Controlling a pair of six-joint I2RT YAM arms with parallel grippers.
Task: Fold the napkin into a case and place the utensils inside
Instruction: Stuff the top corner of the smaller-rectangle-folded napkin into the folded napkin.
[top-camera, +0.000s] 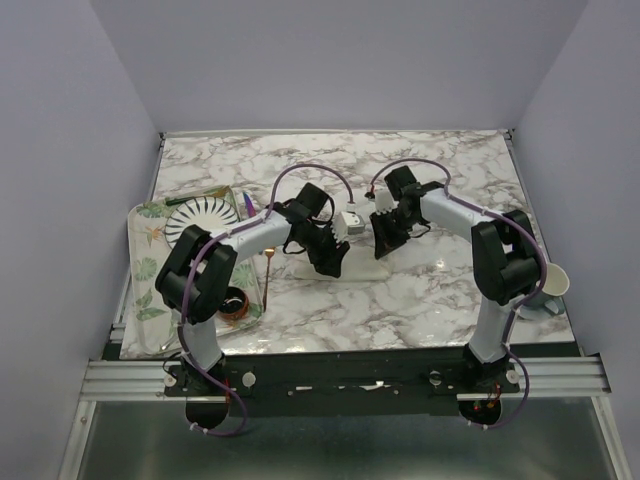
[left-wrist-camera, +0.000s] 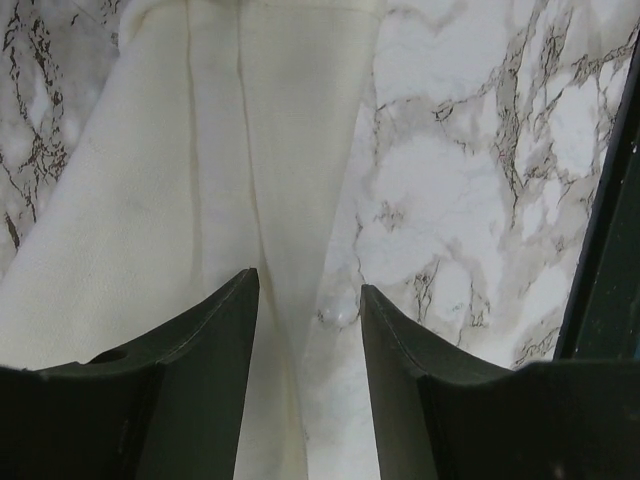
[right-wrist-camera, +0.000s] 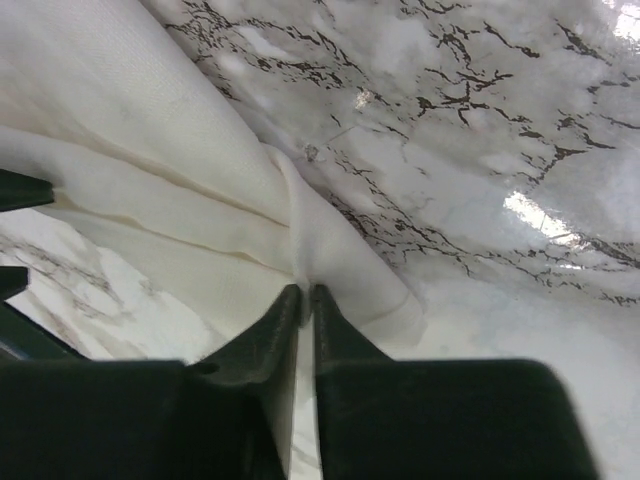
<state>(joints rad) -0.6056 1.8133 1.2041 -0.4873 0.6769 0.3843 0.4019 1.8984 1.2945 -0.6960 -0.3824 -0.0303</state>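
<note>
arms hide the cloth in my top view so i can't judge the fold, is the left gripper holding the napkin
observer: no. The left gripper is open over the napkin, whose edge runs through the gap between its jaws.
operator: and the right
observer: The right gripper has its jaws almost together, pinching a raised ridge of cloth at the tips.
operator: is it folded at all
observer: yes, it lies in overlapped layers, with long creases running away from the left gripper.
</note>
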